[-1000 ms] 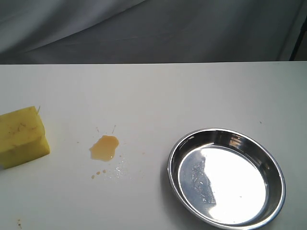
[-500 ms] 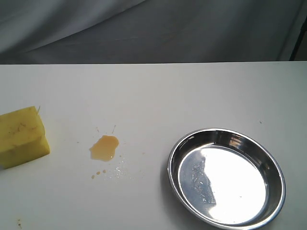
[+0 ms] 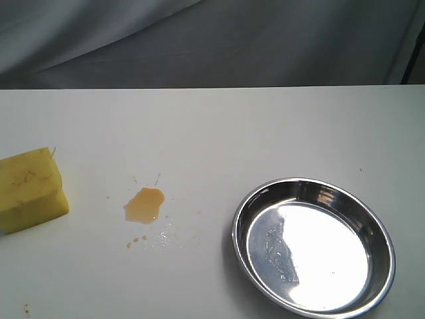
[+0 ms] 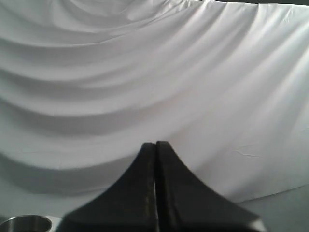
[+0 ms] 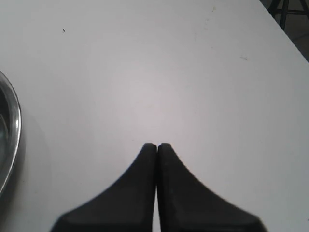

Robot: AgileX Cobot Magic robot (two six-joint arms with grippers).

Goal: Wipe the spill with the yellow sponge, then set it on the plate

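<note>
The yellow sponge lies on the white table at the far left of the exterior view. The spill, a small amber puddle with droplets below it, sits to the sponge's right. The steel plate rests at the lower right, with nothing in it; its rim also shows in the right wrist view, and an edge of it in the left wrist view. Neither arm appears in the exterior view. My left gripper is shut, facing a white draped cloth. My right gripper is shut above bare table beside the plate.
A grey cloth backdrop hangs behind the table's far edge. The table's right edge shows in the right wrist view, with dark floor beyond. A small speck marks the tabletop right of centre.
</note>
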